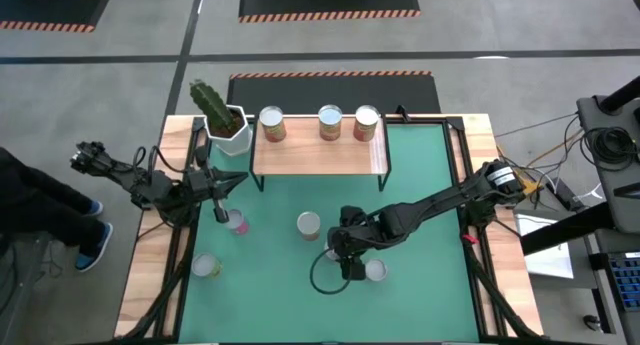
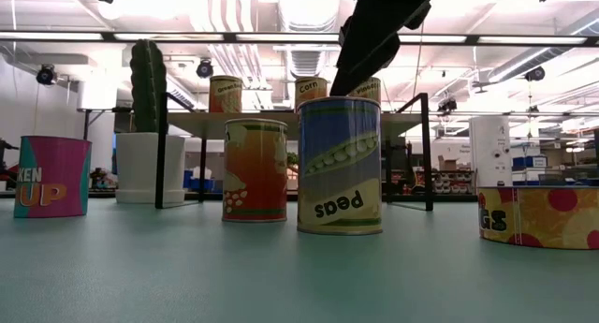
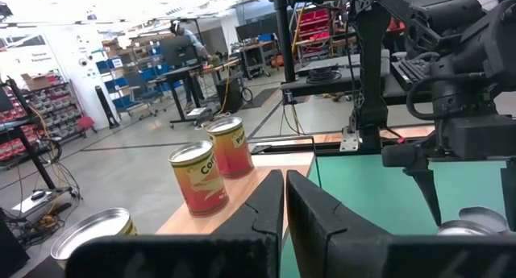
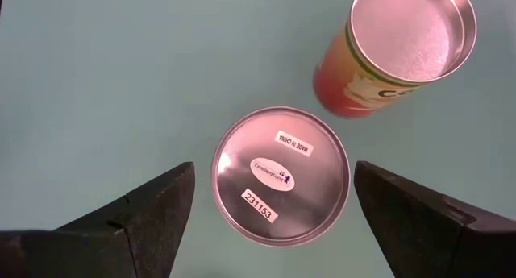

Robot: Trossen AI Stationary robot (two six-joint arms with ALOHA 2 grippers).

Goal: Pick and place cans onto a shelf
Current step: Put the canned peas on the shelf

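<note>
From my station I see two matte-black jointed arms, the right arm (image 1: pixel 430 207) with a silver collar and orange-yellow wiring at its base, each ending in a gripper with two blunt, dark wedge-shaped fingers (image 4: pixel 137 217).

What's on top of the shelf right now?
Three cans stand upright in a row along the shelf. Its near edge is bare. The table under the board is hidden from above.
</note>
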